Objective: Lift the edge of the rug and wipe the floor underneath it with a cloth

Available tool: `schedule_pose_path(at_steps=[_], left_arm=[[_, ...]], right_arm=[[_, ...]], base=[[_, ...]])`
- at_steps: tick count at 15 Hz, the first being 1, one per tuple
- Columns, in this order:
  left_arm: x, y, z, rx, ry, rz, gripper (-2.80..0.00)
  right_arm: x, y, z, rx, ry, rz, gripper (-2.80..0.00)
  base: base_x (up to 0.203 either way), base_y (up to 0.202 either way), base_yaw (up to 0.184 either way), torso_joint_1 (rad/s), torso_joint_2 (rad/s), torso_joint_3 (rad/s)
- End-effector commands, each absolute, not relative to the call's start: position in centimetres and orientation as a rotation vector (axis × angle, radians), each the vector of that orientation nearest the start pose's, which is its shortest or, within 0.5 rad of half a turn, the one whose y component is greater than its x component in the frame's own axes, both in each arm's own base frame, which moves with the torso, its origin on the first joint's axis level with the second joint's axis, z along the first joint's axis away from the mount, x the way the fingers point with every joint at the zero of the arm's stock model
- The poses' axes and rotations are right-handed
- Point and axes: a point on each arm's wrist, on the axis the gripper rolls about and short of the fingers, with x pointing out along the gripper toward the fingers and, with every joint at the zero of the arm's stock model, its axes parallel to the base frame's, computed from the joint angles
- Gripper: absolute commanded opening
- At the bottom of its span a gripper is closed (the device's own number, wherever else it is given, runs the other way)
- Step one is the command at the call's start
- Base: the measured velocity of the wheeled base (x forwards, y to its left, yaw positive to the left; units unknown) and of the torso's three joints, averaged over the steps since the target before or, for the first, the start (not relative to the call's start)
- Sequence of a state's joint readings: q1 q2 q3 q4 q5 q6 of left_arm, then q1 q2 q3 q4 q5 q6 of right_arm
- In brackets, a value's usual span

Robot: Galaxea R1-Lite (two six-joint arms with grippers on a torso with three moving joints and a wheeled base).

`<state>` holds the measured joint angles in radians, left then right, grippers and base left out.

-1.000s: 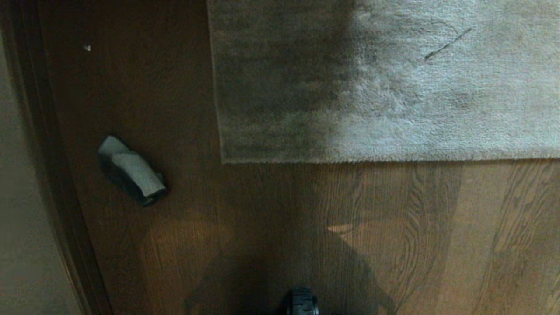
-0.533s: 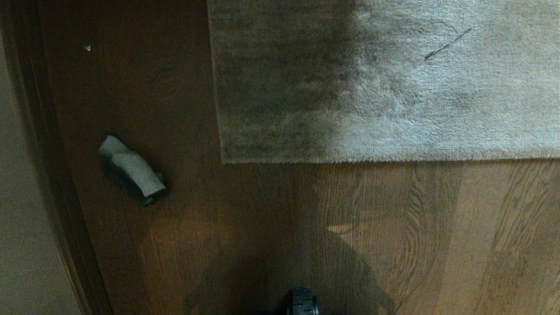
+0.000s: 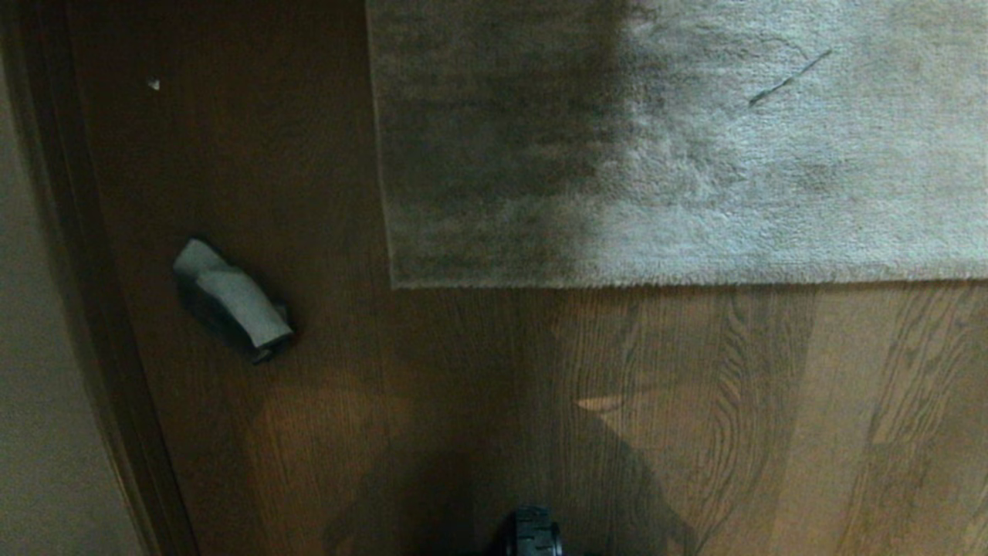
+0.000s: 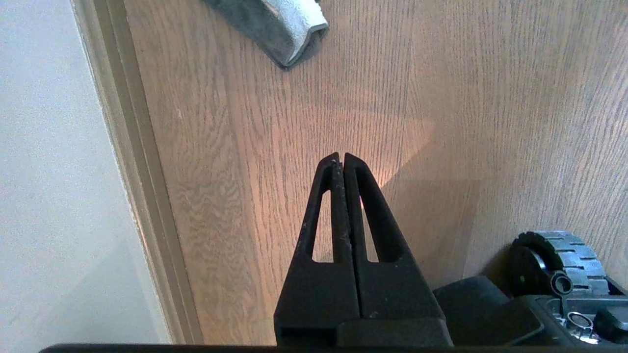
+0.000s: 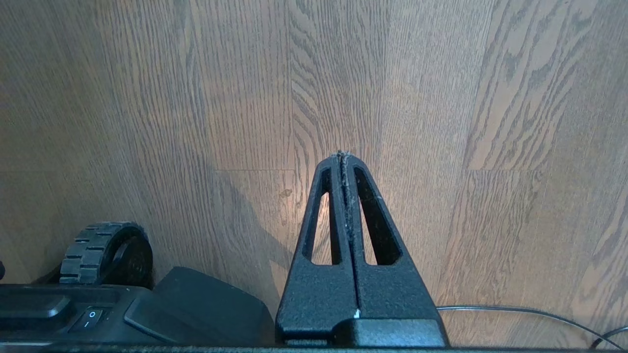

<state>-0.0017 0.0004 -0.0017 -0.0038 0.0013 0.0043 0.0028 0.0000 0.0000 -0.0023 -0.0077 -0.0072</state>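
Cloth (image 3: 231, 300) lies crumpled on floor (image 3: 695, 425), left of the rug and apart from it, near the baseboard (image 3: 116, 371). Nearest: base wheel (image 3: 532, 533), thin cable (image 5: 530, 311). Left gripper (image 4: 339, 158) and right gripper (image 5: 341, 156) both clenched, empty, hanging over bare planks. Farther out, rug edge (image 3: 656, 279) flat, corner at mid-left.

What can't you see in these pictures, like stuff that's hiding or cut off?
- Floor under the rug: hidden in the head view; the rug edge lies flat on it.
- Rest of the rug: cut off by the head view's top and right edges.
- Cloth: the left wrist view's edge cuts it off, showing one end.
- Small pale speck on the floor: too small to identify.
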Motion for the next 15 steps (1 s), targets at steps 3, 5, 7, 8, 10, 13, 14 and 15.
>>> schedule_pose_path(at_steps=[3,5,7,8,10,13,14,15], left_arm=[[-2.29,0.01,7.64,0.005,-0.006,0.002,-2.80],[-2.29,0.01,7.64,0.003,-0.006,0.002,-2.80],[-2.29,0.00,7.64,0.002,-0.006,-0.001,-2.80],[-2.29,0.00,7.64,0.002,-0.006,-0.002,-2.80],[-2.29,0.00,7.64,0.002,-0.006,-0.003,-2.80],[-2.29,0.00,7.64,0.003,-0.006,-0.005,-2.80],[-2.29,0.00,7.64,0.003,-0.006,-0.005,-2.80],[-2.29,0.00,7.64,0.003,-0.006,-0.005,-2.80]], right_arm=[[-2.27,-0.02,7.58,-0.008,-0.002,-0.005,-2.80],[-2.27,-0.02,7.58,-0.008,-0.002,-0.005,-2.80],[-2.27,-0.02,7.58,-0.008,-0.002,-0.005,-2.80],[-2.27,-0.02,7.58,-0.008,-0.002,-0.005,-2.80],[-2.27,-0.02,7.58,-0.008,-0.002,-0.005,-2.80],[-2.27,-0.02,7.58,-0.008,-0.002,-0.005,-2.80],[-2.27,-0.02,7.57,-0.008,0.000,-0.005,-2.80],[-2.27,-0.02,7.58,-0.008,-0.002,-0.005,-2.80]], base=[[0.000,0.000,0.000,0.000,0.00,0.000],[0.000,0.000,0.000,0.000,0.00,0.000],[0.000,0.000,0.000,0.000,0.00,0.000],[0.000,0.000,0.000,0.000,0.00,0.000],[0.000,0.000,0.000,0.000,0.00,0.000],[0.000,0.000,0.000,0.000,0.00,0.000],[0.000,0.000,0.000,0.000,0.00,0.000],[0.000,0.000,0.000,0.000,0.00,0.000]])
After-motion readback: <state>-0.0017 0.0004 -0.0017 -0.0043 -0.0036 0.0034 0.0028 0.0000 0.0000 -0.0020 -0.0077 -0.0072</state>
